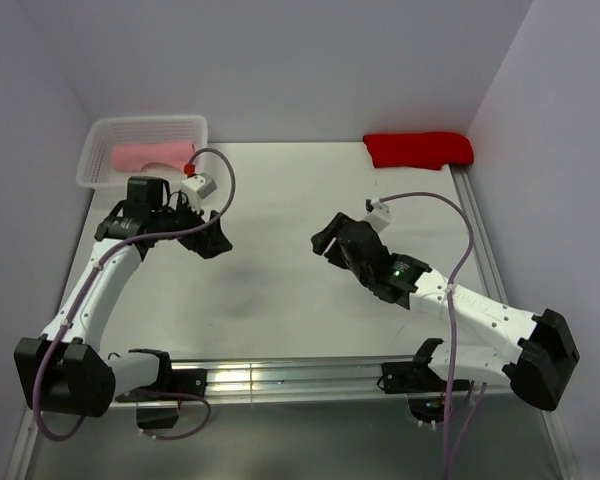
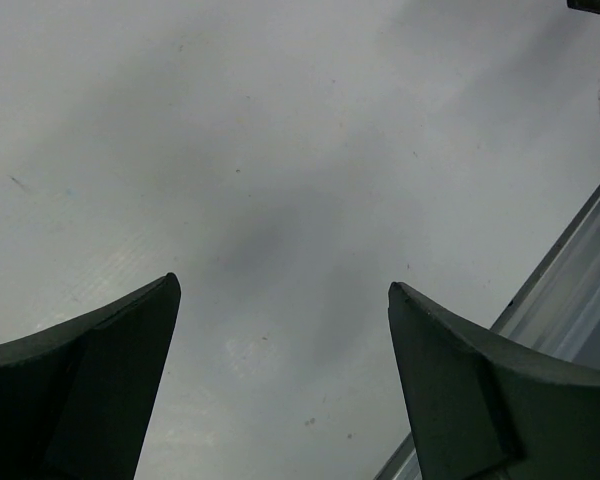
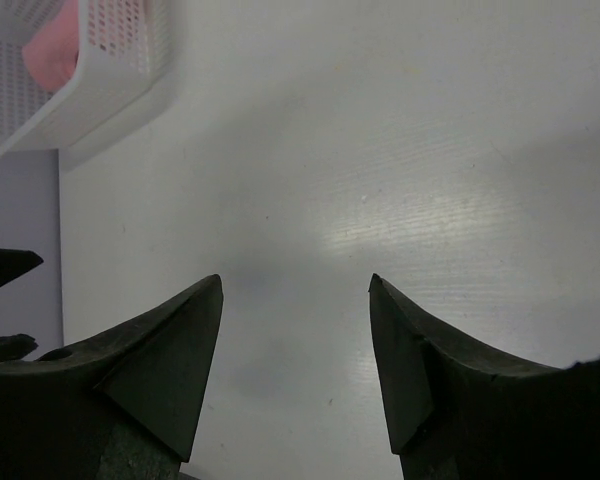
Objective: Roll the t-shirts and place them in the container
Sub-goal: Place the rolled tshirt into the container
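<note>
Pink t-shirt (image 1: 152,155) lies left-to-right in the basket (image 1: 145,120); left gripper (image 2: 280,288) and right gripper (image 3: 295,281) gape empty.

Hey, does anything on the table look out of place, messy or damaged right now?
Nothing stands out. The pink t-shirt lies inside the white basket at the far left corner. A red fabric bundle sits compactly at the far right edge, and the table between them shows no spill or damage.

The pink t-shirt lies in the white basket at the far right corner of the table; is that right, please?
Not quite: the top external view shows the pink t-shirt in the white basket at the far left corner of the table, not the far right.
</note>
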`<state>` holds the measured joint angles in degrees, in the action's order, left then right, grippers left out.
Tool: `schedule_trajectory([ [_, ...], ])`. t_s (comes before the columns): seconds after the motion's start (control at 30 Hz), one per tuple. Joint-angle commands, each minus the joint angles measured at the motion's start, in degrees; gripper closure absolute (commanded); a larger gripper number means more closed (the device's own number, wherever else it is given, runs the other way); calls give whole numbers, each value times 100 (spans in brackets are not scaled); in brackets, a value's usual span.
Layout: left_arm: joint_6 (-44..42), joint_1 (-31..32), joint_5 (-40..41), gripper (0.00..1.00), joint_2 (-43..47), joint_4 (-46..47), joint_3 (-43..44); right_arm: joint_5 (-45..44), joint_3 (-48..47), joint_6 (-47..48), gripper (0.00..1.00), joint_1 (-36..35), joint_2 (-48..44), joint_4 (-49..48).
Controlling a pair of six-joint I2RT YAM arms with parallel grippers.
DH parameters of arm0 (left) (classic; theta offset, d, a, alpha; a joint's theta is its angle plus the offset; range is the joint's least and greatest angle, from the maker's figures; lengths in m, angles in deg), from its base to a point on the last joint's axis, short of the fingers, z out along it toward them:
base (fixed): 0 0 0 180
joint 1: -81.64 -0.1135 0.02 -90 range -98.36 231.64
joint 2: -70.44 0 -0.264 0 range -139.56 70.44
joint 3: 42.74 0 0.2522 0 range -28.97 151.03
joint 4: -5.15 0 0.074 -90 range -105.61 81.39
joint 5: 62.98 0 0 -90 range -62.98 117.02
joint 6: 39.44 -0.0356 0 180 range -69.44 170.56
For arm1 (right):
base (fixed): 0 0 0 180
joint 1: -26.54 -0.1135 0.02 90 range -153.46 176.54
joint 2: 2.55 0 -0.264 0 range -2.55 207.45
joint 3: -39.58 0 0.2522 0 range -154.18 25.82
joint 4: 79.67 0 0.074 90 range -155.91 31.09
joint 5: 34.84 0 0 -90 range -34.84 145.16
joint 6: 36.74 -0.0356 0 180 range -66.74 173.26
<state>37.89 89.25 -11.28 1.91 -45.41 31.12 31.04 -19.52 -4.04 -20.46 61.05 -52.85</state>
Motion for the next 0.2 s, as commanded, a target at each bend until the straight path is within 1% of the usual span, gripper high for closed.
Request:
schedule_trajectory([
  [0.0,-157,-6,-151,10,-63,138,-15,-93,-19,122,32,42,-172,-190],
  [0.13,-70,-6,-239,10,-29,208,-86,-198,-54,149,28,51,-224,-67],
  [0.17,-87,3,-204,10,-37,208,-77,-233,-45,175,22,51,-242,-58],
])
